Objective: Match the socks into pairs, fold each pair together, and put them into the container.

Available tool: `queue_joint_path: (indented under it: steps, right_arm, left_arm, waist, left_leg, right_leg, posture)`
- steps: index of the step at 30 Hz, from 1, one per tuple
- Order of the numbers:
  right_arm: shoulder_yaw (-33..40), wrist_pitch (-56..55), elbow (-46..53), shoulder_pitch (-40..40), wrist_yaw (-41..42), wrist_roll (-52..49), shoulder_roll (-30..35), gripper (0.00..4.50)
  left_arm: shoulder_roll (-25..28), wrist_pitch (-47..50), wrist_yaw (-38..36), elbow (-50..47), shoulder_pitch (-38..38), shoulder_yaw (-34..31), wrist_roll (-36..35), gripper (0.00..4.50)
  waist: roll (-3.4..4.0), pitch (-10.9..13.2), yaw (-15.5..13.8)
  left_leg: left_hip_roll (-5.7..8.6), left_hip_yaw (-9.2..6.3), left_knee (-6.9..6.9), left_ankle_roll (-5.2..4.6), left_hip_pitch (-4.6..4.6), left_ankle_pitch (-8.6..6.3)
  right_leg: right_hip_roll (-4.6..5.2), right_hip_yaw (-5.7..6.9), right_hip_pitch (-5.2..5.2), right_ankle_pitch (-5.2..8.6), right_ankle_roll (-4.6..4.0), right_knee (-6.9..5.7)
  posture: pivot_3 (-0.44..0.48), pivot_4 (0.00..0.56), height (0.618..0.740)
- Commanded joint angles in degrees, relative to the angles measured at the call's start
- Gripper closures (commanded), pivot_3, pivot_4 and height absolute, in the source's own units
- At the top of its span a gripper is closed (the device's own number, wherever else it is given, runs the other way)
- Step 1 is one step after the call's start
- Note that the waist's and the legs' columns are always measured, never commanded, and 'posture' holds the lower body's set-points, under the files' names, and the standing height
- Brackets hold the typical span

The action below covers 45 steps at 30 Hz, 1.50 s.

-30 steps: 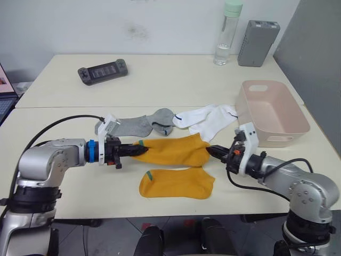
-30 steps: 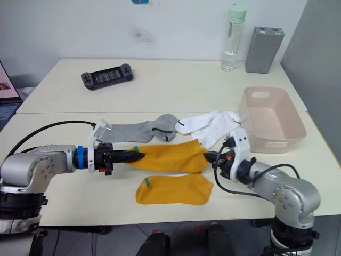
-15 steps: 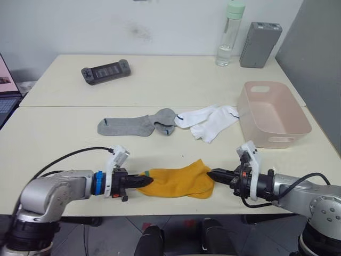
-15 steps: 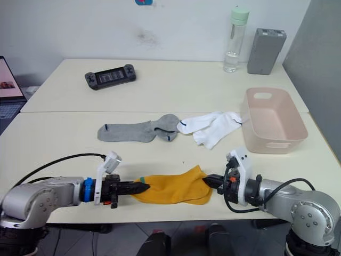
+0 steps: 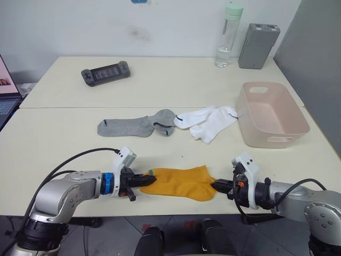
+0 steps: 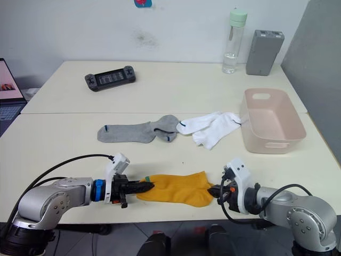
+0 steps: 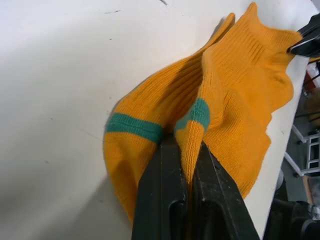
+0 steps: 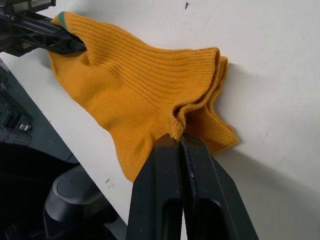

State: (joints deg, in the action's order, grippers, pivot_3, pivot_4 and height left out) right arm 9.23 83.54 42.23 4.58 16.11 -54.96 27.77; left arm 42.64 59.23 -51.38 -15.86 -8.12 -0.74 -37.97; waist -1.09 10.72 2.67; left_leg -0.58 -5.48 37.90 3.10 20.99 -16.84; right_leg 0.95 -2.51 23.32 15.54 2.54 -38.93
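Two mustard-orange socks (image 5: 181, 183) with green toe bands lie stacked at the table's front edge. My left gripper (image 5: 147, 181) is shut on the upper sock's toe (image 7: 192, 125). At the cuff end my right gripper (image 5: 218, 185) is shut on the same sock's fabric (image 8: 175, 122). Farther back lie two grey socks (image 5: 133, 125) and two white socks (image 5: 209, 121) with dark trim, side by side. The pale pink container (image 5: 272, 114) stands at the right with nothing in it.
A black handheld game console (image 5: 104, 72), a clear bottle with a green cap (image 5: 224, 34) and a grey box (image 5: 257, 37) sit on the far table. A laptop edge (image 5: 4, 88) shows at the far left.
Both grippers came slightly closer together and the orange sock now lies on the other one instead of beside it. The camera view shifted a little.
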Motion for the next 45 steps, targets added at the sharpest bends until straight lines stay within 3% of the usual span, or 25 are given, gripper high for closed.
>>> queue_joint_path:
  steps: [1, 3, 4, 7, 18, 19, 24, 33, 34, 38, 42, 45]
  right_arm:
    - [-0.75, -1.53, 0.84, -0.52, 0.52, 0.03, 0.98, 4.46]
    - [-1.02, -1.99, 0.92, -0.69, 0.60, -0.09, 1.26, 4.46]
    - [-1.32, -2.33, 1.11, -0.79, 0.87, -0.03, 1.68, 4.49]
    - [-1.89, -3.36, 1.64, -1.06, 1.19, 0.25, 2.68, 3.79]
    - [-1.05, -9.00, 3.32, -0.79, 2.96, -0.67, 6.19, 0.00]
    - [-1.25, -9.66, 3.31, -0.85, 3.04, -0.35, 6.47, 0.00]
    - [-3.41, -12.83, 3.16, -0.75, 3.39, 1.79, 7.60, 0.00]
    - [-6.93, -23.18, 6.01, -1.12, 7.62, 5.41, 8.26, 0.00]
    - [-7.69, -24.14, 6.05, -0.97, 7.96, 6.24, 8.48, 0.00]
    - [-12.39, -27.72, 5.72, 0.11, 10.09, 10.77, 10.29, 0.92]
    - [-21.37, -31.09, 2.03, 3.40, 10.93, 18.03, 9.56, 2.42]
    - [-28.27, -33.20, -3.04, 7.00, 10.91, 23.03, 6.44, 3.50]
  left_arm:
    - [0.01, -0.15, 0.58, 0.96, -1.55, 0.95, 0.61, 4.50]
    - [-0.04, -0.69, 0.09, 1.45, -2.01, 1.04, 0.56, 4.50]
    - [0.37, -1.21, -0.44, 1.37, -2.04, 1.37, 0.80, 4.29]
    - [1.66, -3.09, -1.90, 0.63, -1.52, 1.88, 1.53, 3.59]
    - [6.67, -9.81, -6.21, 1.25, 0.46, -3.38, 1.58, 0.22]
    - [6.81, -9.04, -6.77, 1.69, -0.04, -3.99, 0.62, 0.03]
    - [8.22, -5.81, -9.77, 0.38, 0.34, -3.61, -2.83, 0.03]
    - [9.24, -12.03, -9.51, 10.56, -5.01, -7.93, 0.50, 0.03]
    - [9.34, -12.41, -9.73, 11.43, -6.65, -8.12, 0.55, 0.21]
    - [10.60, -11.73, -14.30, 9.57, -10.35, -5.78, -0.99, 1.13]
    - [12.91, -17.09, -20.65, 4.13, -10.49, 2.13, 3.76, 2.42]
    - [9.57, -18.62, -19.88, 4.82, -13.03, 7.28, 6.60, 3.35]
  waist:
    - [0.00, 0.00, -0.11]
    - [0.00, 0.00, -0.20]
    - [0.00, 0.00, -0.20]
    - [0.00, 0.00, -0.23]
    - [0.00, 0.00, -0.34]
    - [0.00, 0.01, -0.35]
    - [0.00, 0.01, -0.31]
    - [-0.01, 0.02, -0.48]
    - [-0.01, 0.02, -0.55]
    - [-0.01, 0.02, -0.76]
    - [0.00, 0.03, -0.62]
    - [0.00, 0.04, -0.70]
  left_leg:
    - [0.00, 0.00, 0.00, 0.00, 0.00, 0.00]
    - [0.00, -0.01, 0.00, 0.00, 0.00, 0.00]
    - [0.00, -0.01, 0.00, 0.00, -0.01, 0.00]
    - [-0.01, 0.00, -0.01, 0.00, -0.02, 0.00]
    - [-0.06, 0.00, -0.04, 0.00, -0.04, 0.00]
    - [-0.05, 0.01, -0.04, 0.00, -0.04, 0.00]
    - [-0.05, 0.02, -0.05, 0.00, -0.01, -0.01]
    - [-0.07, -0.03, -0.07, 0.00, -0.01, -0.01]
    - [-0.07, -0.02, -0.07, 0.00, -0.01, -0.01]
    - [-0.04, 0.01, -0.07, 0.00, 0.02, -0.01]
    - [-0.05, 0.04, -0.10, 0.00, 0.04, -0.01]
    - [-0.07, 0.03, -0.11, 0.00, 0.01, -0.01]
  right_leg:
    - [0.00, 0.00, -0.01, 0.00, 0.00, 0.01]
    - [0.00, 0.00, -0.02, 0.01, 0.01, 0.03]
    - [0.00, 0.00, -0.02, 0.01, 0.01, 0.03]
    - [0.00, 0.00, -0.02, 0.01, 0.02, 0.03]
    - [-0.03, 0.00, -0.02, 0.10, -0.02, 0.06]
    - [-0.03, 0.00, -0.02, 0.10, -0.01, 0.07]
    - [-0.03, -0.01, -0.02, 0.12, 0.01, 0.11]
    - [-0.04, 0.05, -0.02, 0.13, 0.01, 0.13]
    - [-0.04, 0.04, -0.02, 0.13, 0.02, 0.13]
    - [-0.02, 0.03, -0.02, 0.13, 0.02, 0.22]
    - [-0.02, 0.00, -0.01, 0.14, 0.02, 0.27]
    - [-0.03, 0.01, -0.01, 0.14, 0.01, 0.25]
  posture:
    - [0.000, 0.150, 0.740]
    - [0.000, 0.150, 0.740]
    - [0.000, 0.150, 0.740]
    - [0.000, 0.150, 0.740]
    - [0.000, 0.150, 0.740]
    - [0.000, 0.150, 0.740]
    - [0.000, 0.150, 0.740]
    - [0.000, 0.150, 0.740]
    - [0.000, 0.150, 0.740]
    - [0.000, 0.150, 0.740]
    - [0.000, 0.150, 0.740]
    - [0.000, 0.150, 0.740]
